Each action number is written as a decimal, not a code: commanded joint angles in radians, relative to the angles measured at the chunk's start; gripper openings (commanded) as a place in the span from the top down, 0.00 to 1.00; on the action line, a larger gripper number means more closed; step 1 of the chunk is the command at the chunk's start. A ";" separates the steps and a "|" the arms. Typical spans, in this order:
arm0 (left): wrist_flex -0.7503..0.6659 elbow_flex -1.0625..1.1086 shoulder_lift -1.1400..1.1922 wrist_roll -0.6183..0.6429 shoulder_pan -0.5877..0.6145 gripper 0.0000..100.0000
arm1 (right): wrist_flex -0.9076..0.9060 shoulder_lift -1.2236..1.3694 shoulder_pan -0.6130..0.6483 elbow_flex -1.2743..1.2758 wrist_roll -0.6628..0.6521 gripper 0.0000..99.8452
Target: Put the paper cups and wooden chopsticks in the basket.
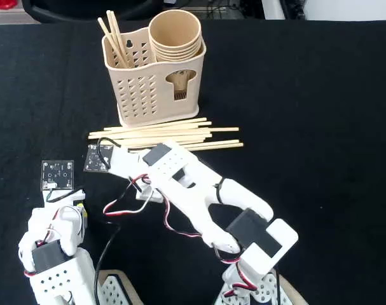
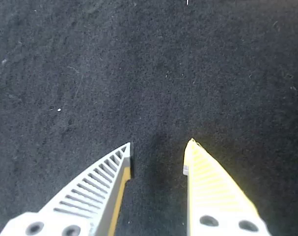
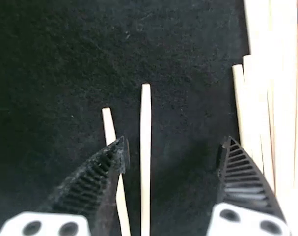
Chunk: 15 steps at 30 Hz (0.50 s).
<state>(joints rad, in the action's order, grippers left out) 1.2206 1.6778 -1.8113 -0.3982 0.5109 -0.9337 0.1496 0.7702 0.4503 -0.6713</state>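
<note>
Currently, right claw (image 3: 172, 147) spread wide astride one chopstick (image 3: 146, 128), seemingly not touching it, left claw (image 2: 158, 150) parted, empty

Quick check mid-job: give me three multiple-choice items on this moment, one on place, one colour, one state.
1. The stacked paper cups sit: A in the basket; B beside it; C in a gripper.
2. The table cover is: A white; B black; C green.
3. The right gripper has its jaws: A shut on a chopstick; B shut, empty; C open over the loose chopsticks.
1A, cups stand inside its compartment; 2B, dark cloth throughout; 3C, a clear gap shows between them.
</note>
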 commanded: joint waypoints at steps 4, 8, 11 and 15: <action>-0.009 -0.016 -0.003 -0.006 0.013 0.82 | 0.064 -0.051 0.052 0.039 -0.041 0.70; -0.009 -0.016 -0.003 -0.006 0.013 0.82 | 0.063 -0.051 0.031 0.039 -0.038 0.70; -0.009 -0.016 -0.003 -0.006 0.015 0.82 | 0.063 -0.051 0.031 0.041 -0.012 0.70; -0.012 -0.025 -0.003 -0.005 0.065 0.82 | 0.061 -0.061 0.017 0.041 0.008 0.70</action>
<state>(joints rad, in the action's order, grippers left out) 1.2206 1.6778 -1.8113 -0.3982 0.5401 -0.8846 0.1389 0.8071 0.4933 -0.6805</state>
